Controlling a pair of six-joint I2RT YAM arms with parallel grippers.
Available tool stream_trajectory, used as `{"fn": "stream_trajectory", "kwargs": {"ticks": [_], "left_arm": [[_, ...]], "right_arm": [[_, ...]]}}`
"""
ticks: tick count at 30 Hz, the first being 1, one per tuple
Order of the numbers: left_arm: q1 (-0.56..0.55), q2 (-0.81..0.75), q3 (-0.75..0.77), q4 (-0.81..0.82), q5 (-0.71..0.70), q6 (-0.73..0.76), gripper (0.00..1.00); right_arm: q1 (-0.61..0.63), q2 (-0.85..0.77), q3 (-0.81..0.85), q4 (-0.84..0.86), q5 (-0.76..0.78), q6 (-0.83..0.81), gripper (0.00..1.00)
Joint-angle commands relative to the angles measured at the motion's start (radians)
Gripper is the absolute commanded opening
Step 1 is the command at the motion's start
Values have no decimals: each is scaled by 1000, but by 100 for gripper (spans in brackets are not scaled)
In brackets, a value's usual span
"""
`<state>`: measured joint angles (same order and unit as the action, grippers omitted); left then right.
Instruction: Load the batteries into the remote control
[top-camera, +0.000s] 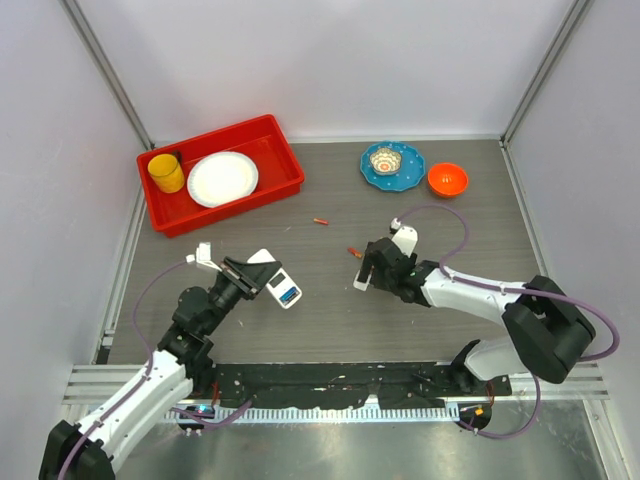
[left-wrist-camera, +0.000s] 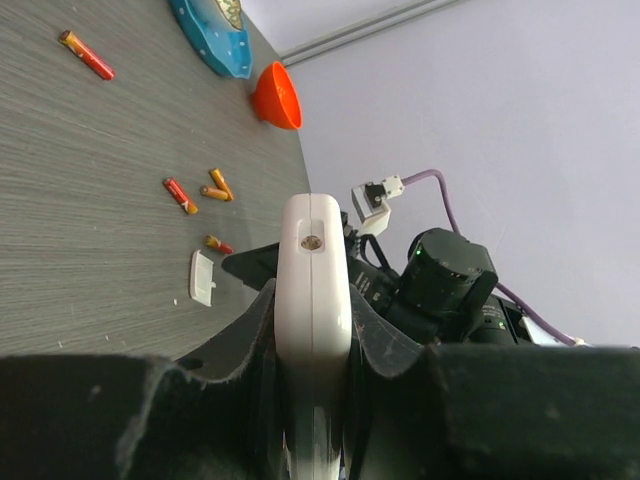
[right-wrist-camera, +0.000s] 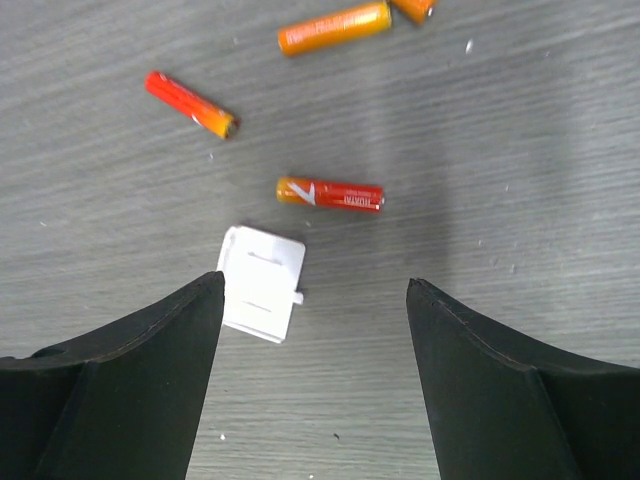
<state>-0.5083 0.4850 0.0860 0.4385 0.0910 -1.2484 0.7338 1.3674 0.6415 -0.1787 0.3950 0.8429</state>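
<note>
Here, toward the left of the counter (top-camera: 330, 325): left claw (top-camera: 262, 273) pressed onto the remote control (top-camera: 285, 291), pinching it across its thickness. White face and pale screen turned up to the overhead camera. From the left wrist, only the handset's white edge (left-wrist-camera: 313, 290) showing, with a small screw in it, wedged between the dark fingers (left-wrist-camera: 385, 340). Held well off the counter.

Near the middle: right claw (top-camera: 368, 268) spread wide and gripping nothing, pointing down at the counter. Through the right wrist camera, a wide gap between its fingers (right-wrist-camera: 150, 380), and within that gap a small white cover piece (right-wrist-camera: 260, 283) lying flat, just beside the finger at the left of that view.

Just beyond the cover, the batteries (right-wrist-camera: 330, 194): one orange-red cell lying crosswise close to the cover piece, another further off at a slant, a third further still (plus one more cut off by the top of the picture). Well apart from these, a lone cell out toward the red tray (top-camera: 283, 148).

In the tray, side by side: a yellow cup (top-camera: 166, 172) and a white plate (top-camera: 222, 178). At the far right of the counter, a blue dish (top-camera: 410, 172) carrying a small bowl, and just beside it an orange bowl (top-camera: 447, 179).
</note>
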Motion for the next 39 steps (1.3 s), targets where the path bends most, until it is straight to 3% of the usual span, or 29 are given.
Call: {"fn": "stream_trajectory", "kwargs": {"ticks": [1,39], "left_arm": [[5,-22,1,91,12,-2,0],[5,-137,-29,17,7,-6,0]], "right_arm": [[44,27,37,-47,71,28,78],[88,154,107,-77,91,78,79]]}}
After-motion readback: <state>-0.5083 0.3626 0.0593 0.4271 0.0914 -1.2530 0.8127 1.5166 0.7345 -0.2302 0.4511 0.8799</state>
